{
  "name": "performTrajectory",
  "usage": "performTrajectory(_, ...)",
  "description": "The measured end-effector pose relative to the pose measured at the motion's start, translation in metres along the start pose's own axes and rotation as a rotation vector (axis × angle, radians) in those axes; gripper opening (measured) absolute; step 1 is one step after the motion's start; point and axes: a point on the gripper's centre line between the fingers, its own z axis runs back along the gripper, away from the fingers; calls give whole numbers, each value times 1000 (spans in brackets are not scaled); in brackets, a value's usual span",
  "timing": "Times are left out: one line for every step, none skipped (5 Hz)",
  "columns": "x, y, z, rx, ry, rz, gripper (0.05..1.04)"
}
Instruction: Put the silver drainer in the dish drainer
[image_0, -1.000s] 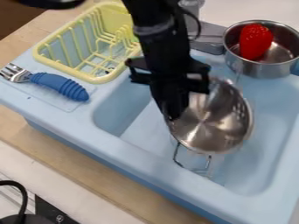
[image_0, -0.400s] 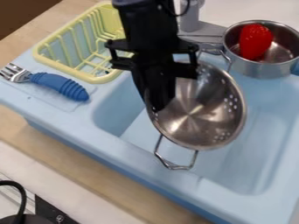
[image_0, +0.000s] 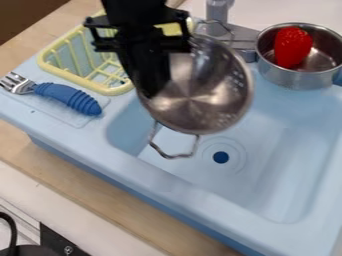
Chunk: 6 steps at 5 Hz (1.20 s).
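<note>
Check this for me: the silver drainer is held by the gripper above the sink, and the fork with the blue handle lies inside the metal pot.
The camera view shows the fork lying on the sink's flat ledge; the rest is right.

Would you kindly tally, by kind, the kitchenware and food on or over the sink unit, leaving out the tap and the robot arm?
Silver colander: 1
Yellow dish rack: 1
Saucepan: 1
Strawberry: 1
Blue-handled fork: 1
Total: 5
</note>
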Motion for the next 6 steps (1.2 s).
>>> performTrajectory(11, 22, 12, 7, -36, 52, 62)
performTrajectory(28, 48, 24, 14, -64, 115, 62)
performTrajectory(39, 71, 27, 15, -64, 168, 62)
performTrajectory(47, 88, 31, 16, -70, 202, 62)
performTrajectory(58, 108, 26, 11, -48, 238, 62)
performTrajectory(66, 122, 28, 36, -46, 256, 62)
